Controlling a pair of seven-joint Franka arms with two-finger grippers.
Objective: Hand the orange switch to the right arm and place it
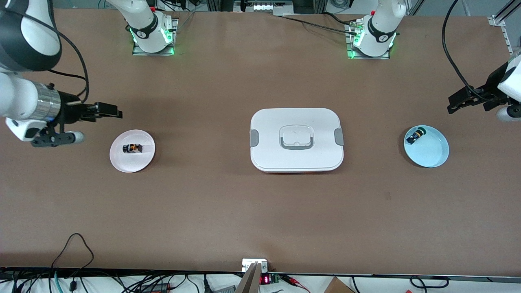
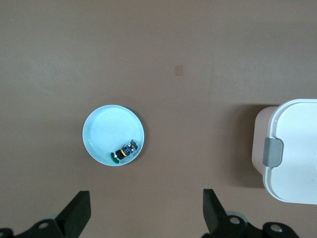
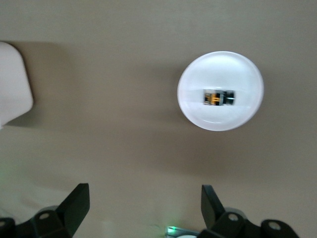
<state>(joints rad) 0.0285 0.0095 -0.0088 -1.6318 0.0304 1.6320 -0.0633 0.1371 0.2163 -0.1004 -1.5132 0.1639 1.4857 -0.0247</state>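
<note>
front view: orange switch (image 1: 132, 148) lies on white plate (image 1: 132, 151) at right arm's end; placing looks done. Right gripper (image 1: 106, 110) above table near plate, holds nothing; left gripper (image 1: 464, 100) waits near blue plate (image 1: 426, 146).
left wrist: fingers (image 2: 75, 214) spread wide, empty; green-capped switch (image 2: 124, 151) in blue plate.
right wrist: fingers (image 3: 74, 204) wide apart, empty; switch on its side, black body, orange block.

You'll find the tiny black push-button switch with the orange block base (image 1: 132, 148) (image 3: 218, 97) lying on its side in the middle of a shallow, round white plate (image 1: 122, 162) (image 3: 198, 106), toward the right arm's end of the table. Nothing grips it. Its long axis runs along the table's length; orange shows mid-body, black at both ends.
</note>
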